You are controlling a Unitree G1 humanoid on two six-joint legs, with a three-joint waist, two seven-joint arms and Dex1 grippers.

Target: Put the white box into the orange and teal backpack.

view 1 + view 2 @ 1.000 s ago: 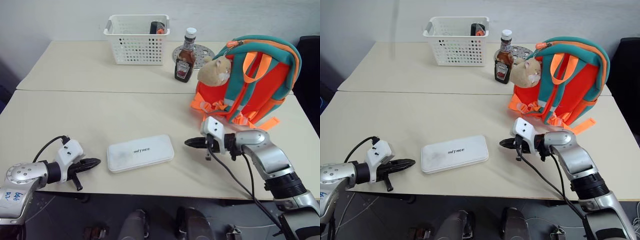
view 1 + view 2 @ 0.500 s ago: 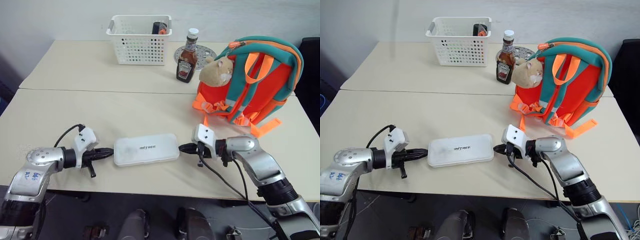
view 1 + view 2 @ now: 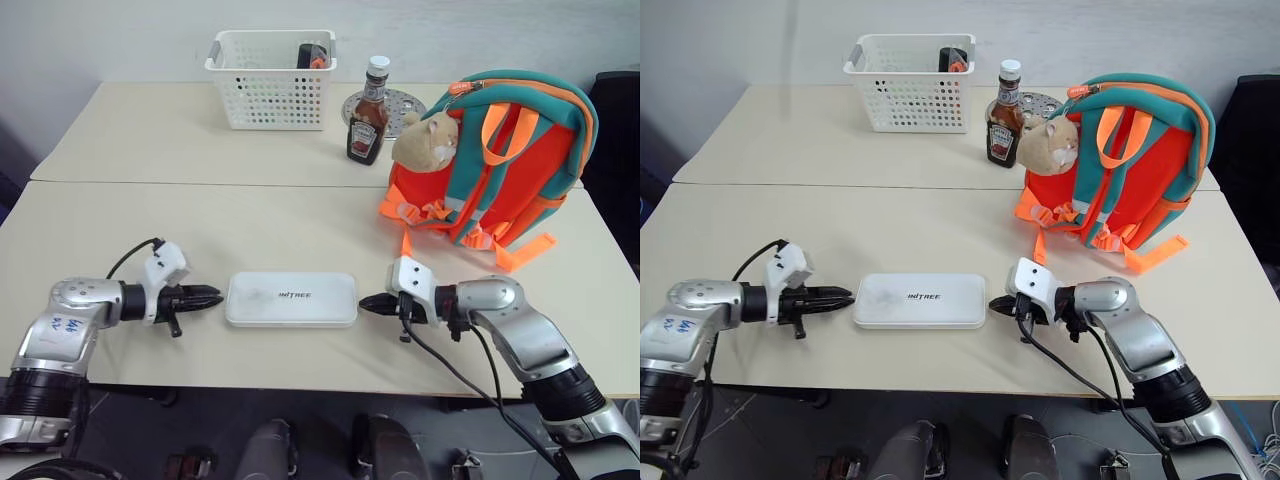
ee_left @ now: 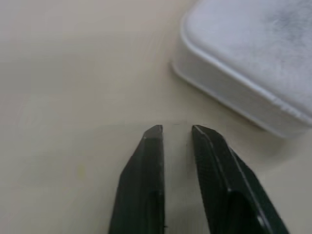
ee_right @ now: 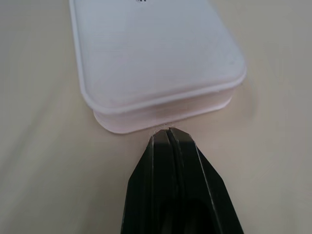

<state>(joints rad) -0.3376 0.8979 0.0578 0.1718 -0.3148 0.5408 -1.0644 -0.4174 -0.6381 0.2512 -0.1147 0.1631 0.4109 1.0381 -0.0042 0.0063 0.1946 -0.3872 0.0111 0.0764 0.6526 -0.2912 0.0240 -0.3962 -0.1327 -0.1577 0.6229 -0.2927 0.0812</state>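
With the white box (image 3: 291, 300) lying flat at lower centre of the surface (image 3: 250, 230), the narrowly parted left pincer (image 3: 205, 297) and closed right pincer (image 3: 368, 303) at its ends risk squeezing it loose, far from the backpack (image 3: 500, 150) at upper right.

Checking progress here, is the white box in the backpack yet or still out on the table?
Out: the white box lies flat on the table, apart from the backpack.
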